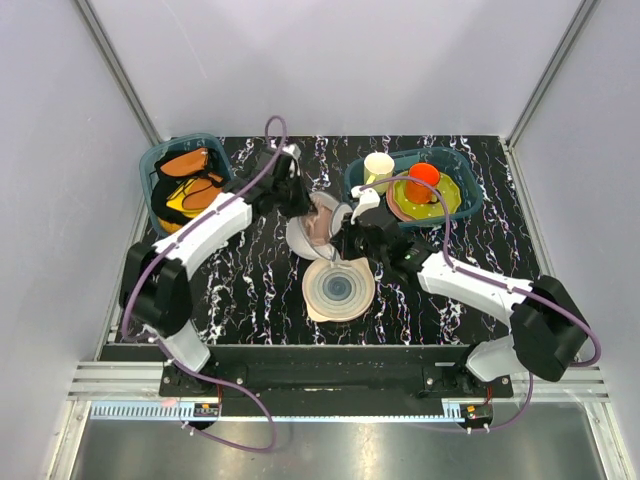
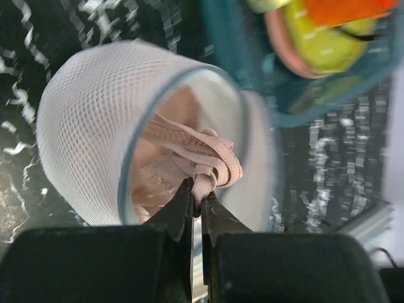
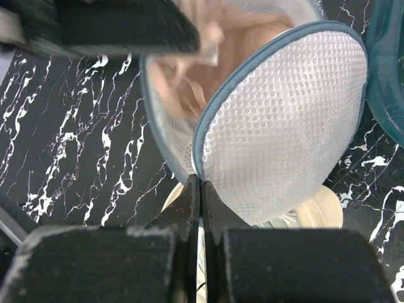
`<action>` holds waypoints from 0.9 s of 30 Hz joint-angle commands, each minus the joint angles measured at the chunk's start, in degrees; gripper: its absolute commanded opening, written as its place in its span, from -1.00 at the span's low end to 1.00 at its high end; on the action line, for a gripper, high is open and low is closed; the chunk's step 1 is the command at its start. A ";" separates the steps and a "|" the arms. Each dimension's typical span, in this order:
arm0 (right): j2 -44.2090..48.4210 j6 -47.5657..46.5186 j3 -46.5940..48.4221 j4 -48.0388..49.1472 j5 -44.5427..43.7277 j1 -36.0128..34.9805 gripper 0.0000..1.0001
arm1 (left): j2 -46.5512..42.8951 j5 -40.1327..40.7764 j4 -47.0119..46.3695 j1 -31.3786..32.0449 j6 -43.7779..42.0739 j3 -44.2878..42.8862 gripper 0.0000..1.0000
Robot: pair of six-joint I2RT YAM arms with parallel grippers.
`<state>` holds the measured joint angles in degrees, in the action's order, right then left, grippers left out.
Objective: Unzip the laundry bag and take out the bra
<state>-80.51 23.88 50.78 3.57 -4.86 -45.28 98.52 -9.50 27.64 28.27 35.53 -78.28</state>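
Note:
The laundry bag [image 1: 300, 240] lies unzipped at the table's middle, its white mesh shell [image 2: 88, 126] gaping with a blue-grey zip rim. The pale pink bra [image 2: 205, 154] sits bunched in the opening. My left gripper [image 2: 197, 189] is shut on a fold of the bra's strap at the bag's mouth. My right gripper [image 3: 200, 182] is shut on the bag's zip rim, where the two mesh halves [image 3: 284, 126] meet. In the right wrist view the bra [image 3: 202, 69] shows blurred inside the bag, under the left gripper's black body. From above, both grippers [image 1: 300, 212] [image 1: 352, 236] flank the bag.
A pale round plate with blue-grey rings [image 1: 338, 288] lies just in front of the bag. A teal bin [image 1: 160, 158] at back left holds orange and yellow garments. Another teal bin [image 1: 462, 172] at back right holds cups and plates. White walls enclose the table.

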 commanded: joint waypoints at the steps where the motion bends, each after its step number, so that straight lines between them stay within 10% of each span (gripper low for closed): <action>1: -1.40 0.91 3.00 0.12 0.20 -0.34 -1.00 | -7.81 -10.50 -2.76 -1.55 1.11 -4.34 -1.00; 7: -1.40 1.17 2.48 0.29 0.47 -0.25 -1.00 | -12.47 -24.41 -16.64 -7.26 11.48 -0.65 -1.00; 27: -0.61 1.87 1.33 0.47 1.26 -0.25 -1.00 | -18.80 -29.34 -32.46 -20.00 26.78 -10.51 -1.00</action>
<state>-81.82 25.26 51.40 4.91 -3.73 -45.28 82.98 -36.12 6.74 12.05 56.01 -88.71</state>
